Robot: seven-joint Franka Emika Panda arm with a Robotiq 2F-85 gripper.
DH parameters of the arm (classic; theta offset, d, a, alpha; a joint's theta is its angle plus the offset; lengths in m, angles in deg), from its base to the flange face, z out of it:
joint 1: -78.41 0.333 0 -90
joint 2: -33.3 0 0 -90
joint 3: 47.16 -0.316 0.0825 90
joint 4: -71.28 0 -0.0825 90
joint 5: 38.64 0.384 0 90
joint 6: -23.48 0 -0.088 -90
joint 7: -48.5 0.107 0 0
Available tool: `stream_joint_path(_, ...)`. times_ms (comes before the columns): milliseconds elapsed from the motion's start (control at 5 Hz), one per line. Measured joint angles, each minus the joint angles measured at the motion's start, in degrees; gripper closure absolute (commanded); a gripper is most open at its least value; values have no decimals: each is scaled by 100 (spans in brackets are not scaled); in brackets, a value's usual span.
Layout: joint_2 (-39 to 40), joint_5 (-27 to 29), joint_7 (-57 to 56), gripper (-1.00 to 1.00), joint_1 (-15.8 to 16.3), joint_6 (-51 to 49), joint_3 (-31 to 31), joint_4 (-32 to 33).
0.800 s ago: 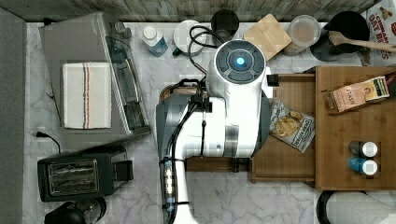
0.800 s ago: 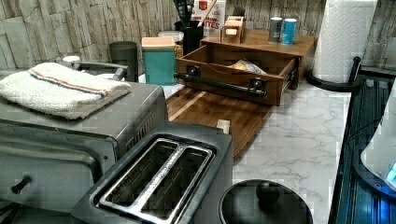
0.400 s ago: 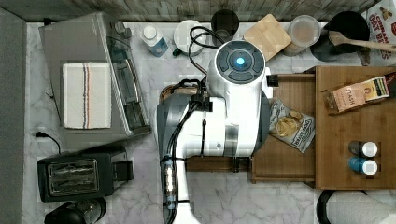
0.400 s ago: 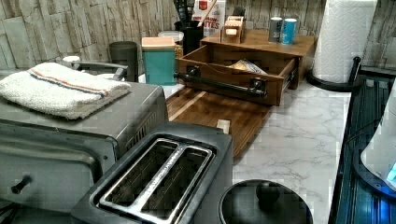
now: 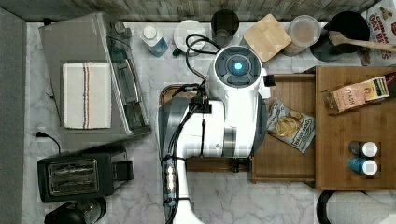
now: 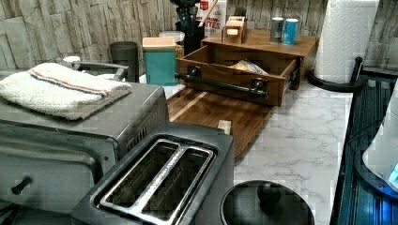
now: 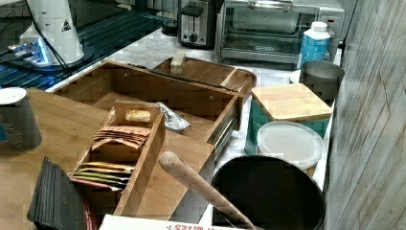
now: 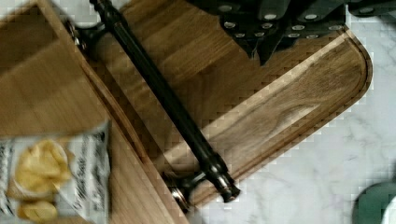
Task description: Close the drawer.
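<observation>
The drawer (image 5: 286,161) stands pulled out from under the flat wooden cabinet top (image 5: 355,126). It is a light-brown box with a bag of chips (image 5: 290,125) lying inside. Its long black bar handle (image 8: 163,105) runs across the front and also shows in the left view (image 6: 220,84). The drawer's inside appears in the right view (image 7: 143,93) too. My arm (image 5: 233,112) hangs over the drawer's front in the top view. My gripper (image 8: 260,51) hovers above the darker tray (image 8: 289,107), apart from the handle and touching nothing.
A toaster oven (image 5: 88,79) with a folded towel and a black toaster (image 5: 79,175) stand at the top view's left. A teal container with a wooden lid (image 5: 267,37), jars and a bottle line the back. A paper towel roll (image 6: 347,37) stands beside the cabinet.
</observation>
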Motion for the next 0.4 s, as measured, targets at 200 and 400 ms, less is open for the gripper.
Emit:
stream_joint_path(200,6,-3,-798,100,17,269,0,274)
stream_joint_path(400,32,-194,-1597,100,15,505,-76,582)
